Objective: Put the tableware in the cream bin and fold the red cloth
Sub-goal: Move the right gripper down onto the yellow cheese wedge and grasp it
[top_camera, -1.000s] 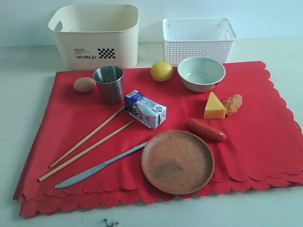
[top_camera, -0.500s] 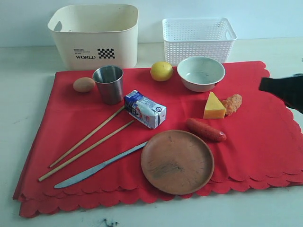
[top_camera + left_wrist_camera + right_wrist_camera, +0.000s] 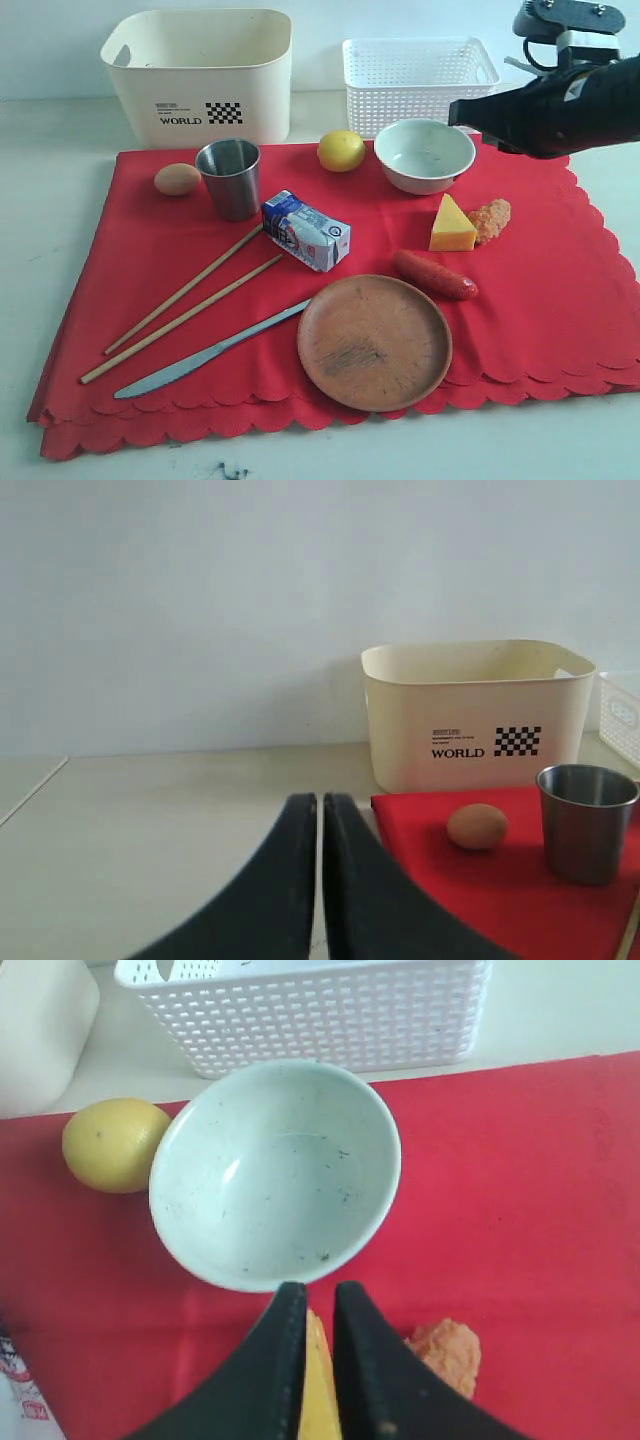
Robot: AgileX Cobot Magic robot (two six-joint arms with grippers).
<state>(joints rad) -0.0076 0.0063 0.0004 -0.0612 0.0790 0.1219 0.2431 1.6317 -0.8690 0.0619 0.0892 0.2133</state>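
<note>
The red cloth (image 3: pixel 540 270) lies spread flat on the table. On it are a steel cup (image 3: pixel 231 178), a pale bowl (image 3: pixel 425 155), two wooden chopsticks (image 3: pixel 185 290), a silver knife (image 3: pixel 210 350) and a brown plate (image 3: pixel 375 342). The cream bin (image 3: pixel 200 70) stands behind the cloth at the left. My right gripper (image 3: pixel 455 112) hangs in the air beside the bowl's right rim. In the right wrist view its jaws (image 3: pixel 320 1295) stand slightly open and empty, with the bowl (image 3: pixel 275 1170) ahead of them. My left gripper (image 3: pixel 320 802) is shut and empty, left of the cloth.
Food lies on the cloth: an egg (image 3: pixel 178 179), a lemon (image 3: pixel 342 150), a milk carton (image 3: pixel 307 231), a cheese wedge (image 3: pixel 452 226), a fried piece (image 3: pixel 490 220) and a sausage (image 3: pixel 435 275). A white lattice basket (image 3: pixel 420 80) stands behind the bowl.
My right arm has come in from the right edge and moved up and left to the bowl. Its jaws have parted a little. Nothing on the cloth has moved.
</note>
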